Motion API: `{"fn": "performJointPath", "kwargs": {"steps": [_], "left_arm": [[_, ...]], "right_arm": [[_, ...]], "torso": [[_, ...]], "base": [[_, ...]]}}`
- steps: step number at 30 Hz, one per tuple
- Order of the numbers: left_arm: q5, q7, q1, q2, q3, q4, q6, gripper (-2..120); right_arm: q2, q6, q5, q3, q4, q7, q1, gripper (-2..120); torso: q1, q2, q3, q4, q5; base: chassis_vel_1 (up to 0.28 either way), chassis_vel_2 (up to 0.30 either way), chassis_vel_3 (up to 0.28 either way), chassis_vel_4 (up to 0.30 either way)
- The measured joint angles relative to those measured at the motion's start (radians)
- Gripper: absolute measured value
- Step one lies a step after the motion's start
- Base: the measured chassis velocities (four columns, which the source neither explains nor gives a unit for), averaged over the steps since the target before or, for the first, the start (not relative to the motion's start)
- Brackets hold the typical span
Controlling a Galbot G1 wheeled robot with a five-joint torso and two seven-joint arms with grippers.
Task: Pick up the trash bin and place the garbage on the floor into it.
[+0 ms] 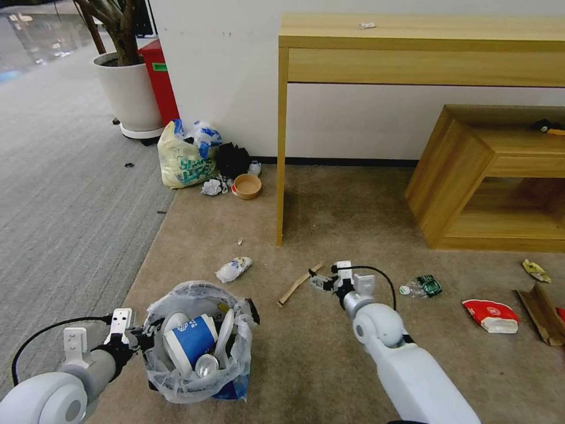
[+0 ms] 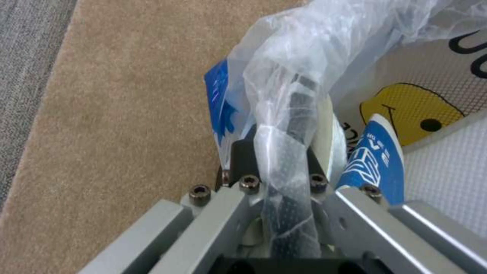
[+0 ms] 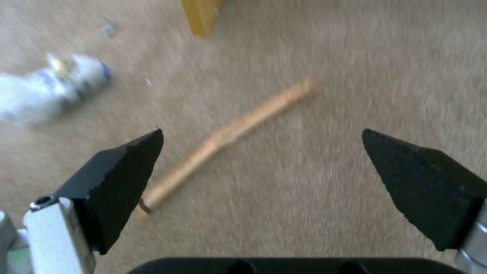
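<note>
1. Two claws work: the left claw [image 1: 143, 340] is clenched on the trash bin [image 1: 197, 344] rim, low left.
2. The right claw [image 3: 264, 167] hangs spread wide above the wooden stick [image 3: 228, 137] on the floor [image 1: 318, 330].

The bag-lined trash bin [image 1: 197, 341] (already holding litter) stands near a wooden stick [image 1: 299, 284].

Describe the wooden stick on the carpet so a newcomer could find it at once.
Start at the tall pale wooden table's front leg. On the beige carpet just before it lies a thin light-brown wooden stick, beside the open right gripper. Unlike nearby crumpled litter, it is long and rigid.
</note>
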Motion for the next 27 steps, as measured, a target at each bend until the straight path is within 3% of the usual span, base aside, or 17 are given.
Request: {"fn": "performJointPath", "kwargs": {"steps": [11, 14, 27], "left_arm": [[0.002, -0.002, 0.014, -0.001, -0.009, -0.005, 0.0, 0], [0.003, -0.004, 0.019, -0.002, -0.01, -0.012, 0.0, 0], [0.001, -0.007, 0.023, -0.002, -0.011, -0.02, 0.0, 0]], "right_arm": [[0.069, -0.059, 0.071, -0.094, -0.171, 0.157, 0.125, 100], [0.114, -0.083, 0.112, -0.124, -0.295, 0.241, 0.208, 100], [0.199, -0.059, 0.163, -0.18, -0.527, 0.269, 0.339, 100]], "torso": [[0.0, 0.0, 0.0, 0.0, -0.0001], [0.0, 0.0, 0.0, 0.0, 0.0], [0.0, 0.0, 0.0, 0.0001, 0.0]], "base": [[0.0, 0.0, 0.0, 0.0], [0.0, 0.0, 0.0, 0.0], [0.0, 0.0, 0.0, 0.0]]}}
